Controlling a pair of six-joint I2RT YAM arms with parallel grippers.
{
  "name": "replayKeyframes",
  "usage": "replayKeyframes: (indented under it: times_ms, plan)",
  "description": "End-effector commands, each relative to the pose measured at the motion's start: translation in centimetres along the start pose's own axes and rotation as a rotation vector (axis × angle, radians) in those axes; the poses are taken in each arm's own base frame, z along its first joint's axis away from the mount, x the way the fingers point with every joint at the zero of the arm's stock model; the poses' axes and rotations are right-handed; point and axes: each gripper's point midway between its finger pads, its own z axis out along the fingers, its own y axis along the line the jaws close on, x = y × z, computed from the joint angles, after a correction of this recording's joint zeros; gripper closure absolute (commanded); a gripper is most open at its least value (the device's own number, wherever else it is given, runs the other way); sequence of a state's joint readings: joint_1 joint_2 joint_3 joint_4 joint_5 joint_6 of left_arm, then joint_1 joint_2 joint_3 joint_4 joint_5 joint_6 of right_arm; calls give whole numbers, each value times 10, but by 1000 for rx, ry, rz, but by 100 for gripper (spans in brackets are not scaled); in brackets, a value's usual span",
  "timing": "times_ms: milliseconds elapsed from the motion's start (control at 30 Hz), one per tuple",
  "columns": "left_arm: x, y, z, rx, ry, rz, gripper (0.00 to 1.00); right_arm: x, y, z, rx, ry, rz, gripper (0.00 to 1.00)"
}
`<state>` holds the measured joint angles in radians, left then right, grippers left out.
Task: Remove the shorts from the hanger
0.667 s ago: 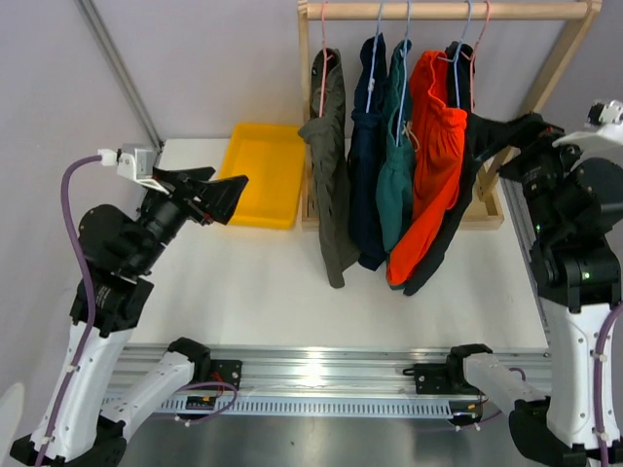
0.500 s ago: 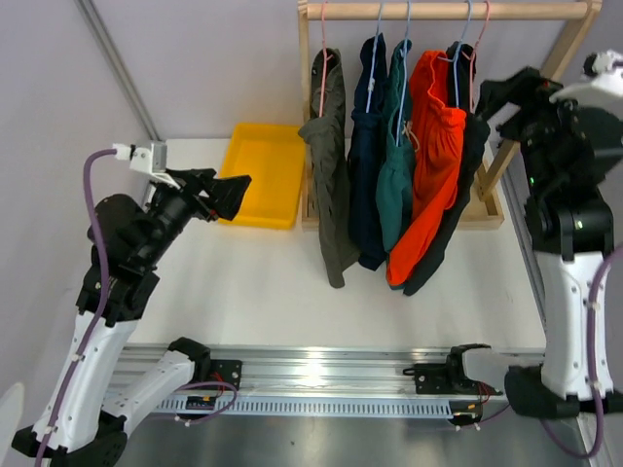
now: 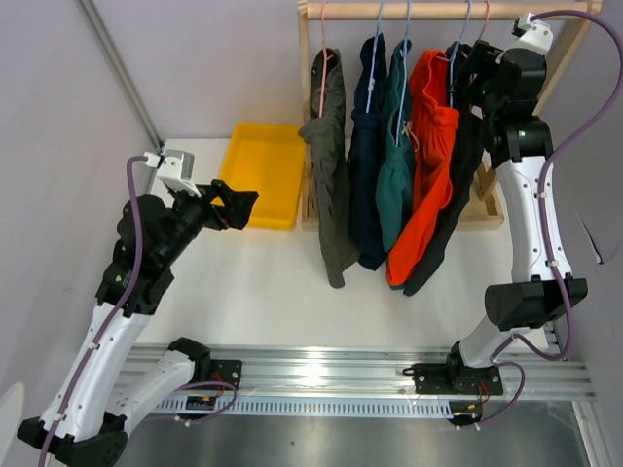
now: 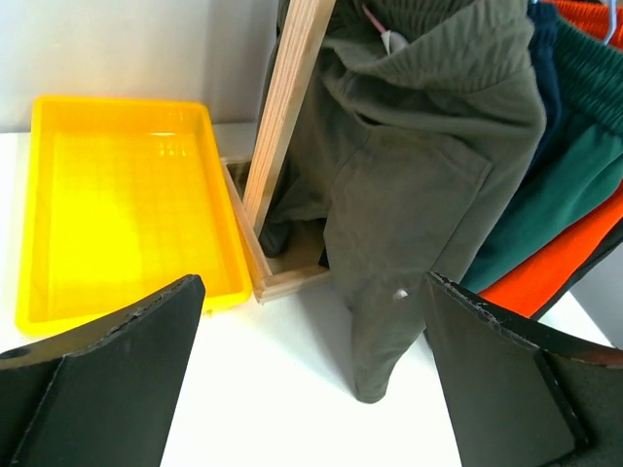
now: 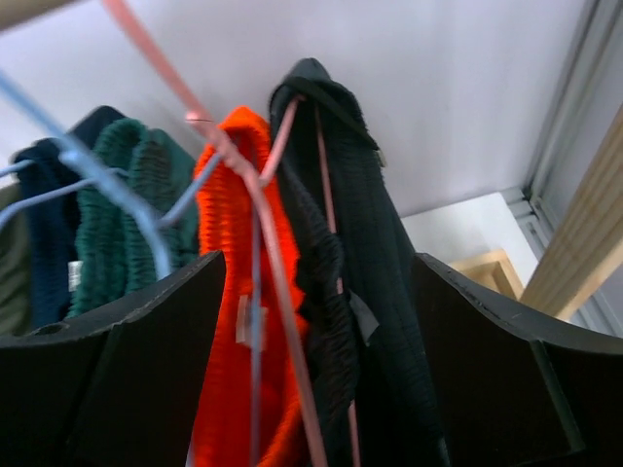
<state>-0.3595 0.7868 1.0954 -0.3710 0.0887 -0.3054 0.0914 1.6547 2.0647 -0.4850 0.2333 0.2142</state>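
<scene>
Five pairs of shorts hang on hangers from a wooden rail [image 3: 438,11]: olive-grey [image 3: 331,175], navy [image 3: 366,165], teal [image 3: 394,180], orange [image 3: 428,165] and black [image 3: 459,185]. My right gripper [image 3: 469,70] is open, high up by the rail. In the right wrist view its jaws [image 5: 321,370] stand either side of the black waistband [image 5: 375,243] and the pink hanger [image 5: 277,282], with the orange shorts [image 5: 229,243] beside them. My left gripper [image 3: 238,206] is open and empty, left of the olive-grey shorts [image 4: 419,195] and apart from them.
A yellow tray [image 3: 263,175] lies left of the rack, also in the left wrist view [image 4: 117,195]. The rack's wooden post [image 4: 292,97] and base [image 3: 487,212] stand on the white table. A grey wall is behind the rack.
My right arm has come down a little and swung left, from beside the black shorts to the hanger tops. My left arm has shifted slightly right, toward the rack.
</scene>
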Motion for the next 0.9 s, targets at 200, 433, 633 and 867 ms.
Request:
replayKeyframes:
  times_ms: [200,433,633,867]
  plan:
    - [7,3,-2,7,-7,42,1,-33,-10,-7,64,-110,-18,24]
    - [11,4,-3,7,1,32,1,-7,-9,12,64,-56,-24,27]
    - [12,6,-5,-4,2,36,1,7,-10,22,75,-32,-35,33]
    - [16,8,-4,-10,10,34,1,16,-6,29,64,-12,-34,74]
